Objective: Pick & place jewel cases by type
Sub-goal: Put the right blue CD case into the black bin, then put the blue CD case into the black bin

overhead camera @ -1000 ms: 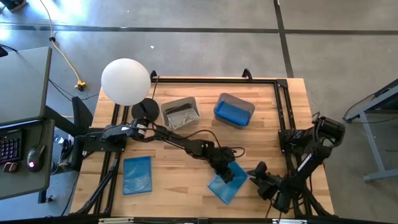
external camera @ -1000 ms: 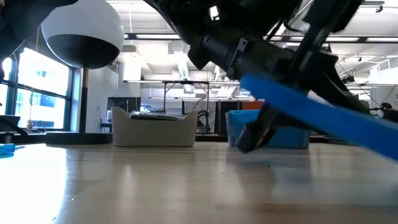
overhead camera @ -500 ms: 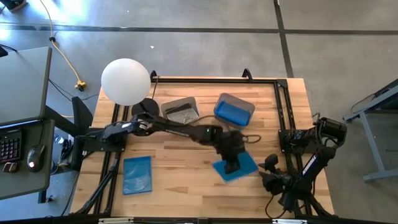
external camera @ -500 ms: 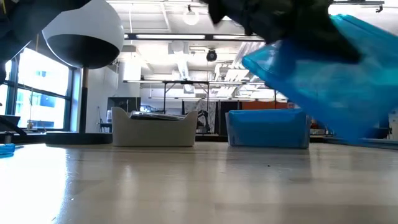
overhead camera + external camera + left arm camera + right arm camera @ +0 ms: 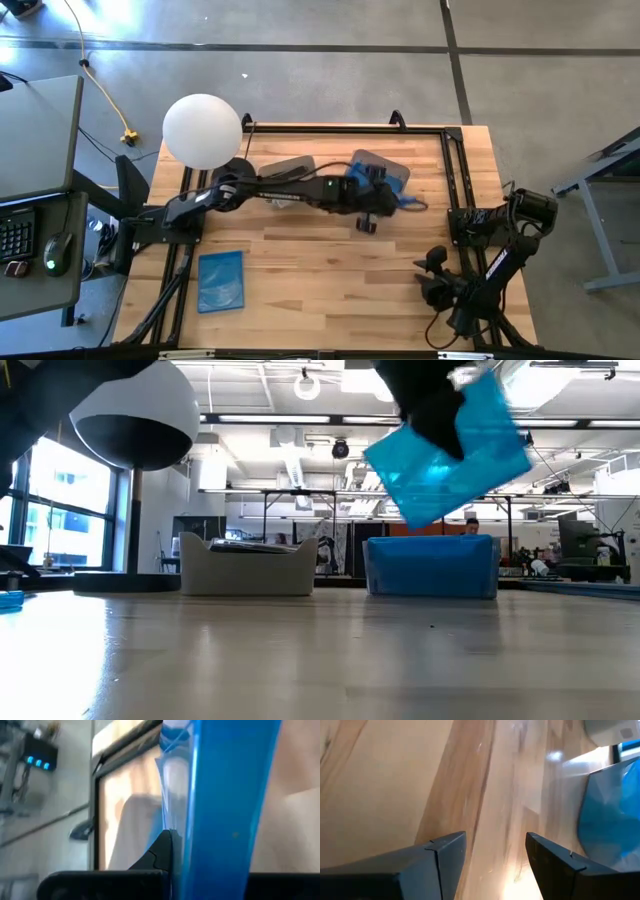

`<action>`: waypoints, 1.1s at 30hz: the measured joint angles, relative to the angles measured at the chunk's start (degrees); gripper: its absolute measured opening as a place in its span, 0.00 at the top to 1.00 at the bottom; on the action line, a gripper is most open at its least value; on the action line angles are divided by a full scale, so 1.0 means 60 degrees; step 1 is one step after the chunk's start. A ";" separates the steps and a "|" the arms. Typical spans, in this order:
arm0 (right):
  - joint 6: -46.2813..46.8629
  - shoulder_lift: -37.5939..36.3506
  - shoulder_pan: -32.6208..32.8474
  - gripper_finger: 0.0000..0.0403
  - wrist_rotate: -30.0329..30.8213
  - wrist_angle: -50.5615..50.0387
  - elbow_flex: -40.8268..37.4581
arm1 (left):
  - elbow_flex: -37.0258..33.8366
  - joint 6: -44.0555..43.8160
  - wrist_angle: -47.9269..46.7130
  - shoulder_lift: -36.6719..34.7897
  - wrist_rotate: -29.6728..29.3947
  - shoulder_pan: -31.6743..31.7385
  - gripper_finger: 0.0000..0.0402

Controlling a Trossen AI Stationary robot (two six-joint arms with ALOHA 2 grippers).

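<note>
The left gripper [image 5: 372, 192] is up over the blue tub [image 5: 395, 172], w/ its long dark arm reaching across the table [image 5: 300, 260] from the lamp side. It holds a blue jewel case [image 5: 447, 450] tight between its fingers. In the low view the case hangs in the air right above the blue tub, tilted, w/ one corner pointing down. It is not touching the tub. In the left wrist view the case fills about a third of the pic, standing on its edge next to one dark finger [image 5: 160, 857].

Beside the blue tub, on the lamp side, sits the gray tub [image 5: 245, 566]. Black cases [image 5: 288, 180] lie inside it, partly hidden by the arm. The big white ball lamp [image 5: 202, 130] is past the gray tub, at the table's far corner.

Another blue jewel case [image 5: 221, 280] lies flat on the table, well apart from the blue tub, near the front edge on the lamp side.

The right gripper [image 5: 432, 280] waits at the front of the table, on the side away from the lamp, well apart from the blue tub. Its two fingers [image 5: 445, 855] are spread apart w/ nothing between them, just bare wood below.
</note>
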 joint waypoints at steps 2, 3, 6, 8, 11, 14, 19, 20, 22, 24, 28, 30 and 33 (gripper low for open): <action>-0.0007 -0.0003 -0.0038 0.50 0.0235 0.0005 0.0000 | -0.0019 0.0000 0.0302 0.0228 -0.0114 0.0246 0.98; -0.0013 -0.0003 -0.0058 0.50 0.0313 0.0032 0.0000 | -0.0021 -0.0031 0.0425 0.0284 -0.0130 0.0369 0.98; -0.0012 -0.0007 -0.0130 0.50 0.0522 0.0039 0.0000 | -0.0029 -0.0051 0.0394 0.0389 -0.0402 0.0727 0.98; -0.0043 -0.0007 -0.0169 0.50 0.0545 0.0038 0.0000 | 0.0015 -0.0166 0.0425 0.0554 -0.0414 0.0972 0.98; -0.0084 -0.0007 -0.0244 0.50 0.0475 0.0038 0.0000 | -0.0042 -0.0621 0.0147 0.0868 -0.0089 0.1251 0.93; -0.0098 -0.0007 -0.0272 0.50 0.0501 0.0034 0.0000 | -0.0048 -0.0999 0.0033 0.1005 -0.0081 0.1396 0.84; -0.0102 -0.0007 -0.0313 0.50 0.0538 0.0034 0.0000 | -0.0038 -0.0942 0.0152 0.1244 -0.0733 0.1295 0.68; -0.0102 -0.0007 -0.0317 0.50 0.0570 0.0033 0.0000 | -0.0051 -0.0908 0.0222 0.1285 -0.0915 0.1230 0.65; -0.0102 -0.0007 -0.0320 0.50 0.0585 0.0031 0.0000 | -0.0019 -0.0773 0.0353 0.1276 -0.1347 0.1059 0.61; -0.0102 -0.0007 -0.0330 0.50 0.0557 0.0037 0.0000 | 0.0193 -0.0756 0.0100 0.1180 -0.2012 0.0787 0.58; -0.0106 -0.0007 -0.0358 0.50 0.0555 -0.0006 0.0000 | 0.0214 -0.0553 -0.0609 0.0849 -0.3374 0.0127 0.54; -0.0108 -0.0011 -0.0386 0.50 0.0556 -0.0016 0.0000 | 0.0233 -0.0554 -0.0911 0.0737 -0.3581 -0.0161 0.53; -0.0333 -0.0011 -0.0419 0.50 0.0606 -0.0006 0.0000 | 0.0233 -0.0553 -0.1405 0.0621 -0.3788 -0.0484 0.53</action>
